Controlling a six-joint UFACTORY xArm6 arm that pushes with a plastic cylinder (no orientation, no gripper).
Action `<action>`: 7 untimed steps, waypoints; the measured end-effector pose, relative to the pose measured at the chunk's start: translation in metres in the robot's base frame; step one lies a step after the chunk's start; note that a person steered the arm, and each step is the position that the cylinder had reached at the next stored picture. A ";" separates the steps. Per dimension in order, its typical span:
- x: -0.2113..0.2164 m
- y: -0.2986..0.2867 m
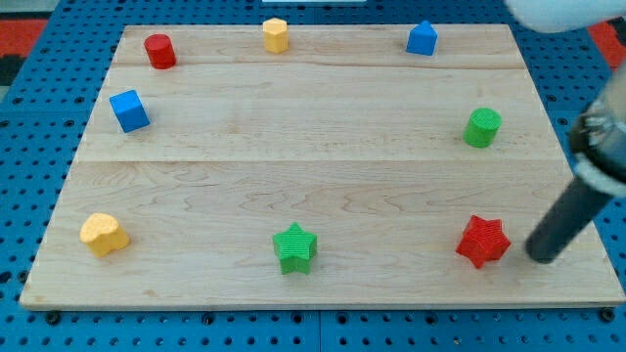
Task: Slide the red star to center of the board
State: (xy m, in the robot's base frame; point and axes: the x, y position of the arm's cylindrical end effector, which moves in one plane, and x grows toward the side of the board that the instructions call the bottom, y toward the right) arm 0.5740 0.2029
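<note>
The wooden board (323, 176) carries eight blocks around its edge. My tip (541, 256), a bare rod holding nothing, rests at 3 o'clock of the red star (483, 241), near but apart. The star lies at the board's 5 o'clock.

board (323, 166): pale wood, fine grain
star (483, 241) — red
second star (294, 247) — green
cylinders: red (159, 50), green (481, 127)
cube (129, 110): blue
house-shaped block (422, 38): blue
heart (104, 234): yellow
hexagonal block (276, 35): yellow
my tip (541, 257): dark
surround (39, 117): blue, dotted with holes
</note>
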 end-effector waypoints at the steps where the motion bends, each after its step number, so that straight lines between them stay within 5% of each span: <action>1: -0.024 -0.066; 2: -0.049 -0.064; 4: -0.002 0.016; 6: -0.018 -0.135; 7: -0.075 -0.131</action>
State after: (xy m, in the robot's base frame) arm 0.4987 0.0715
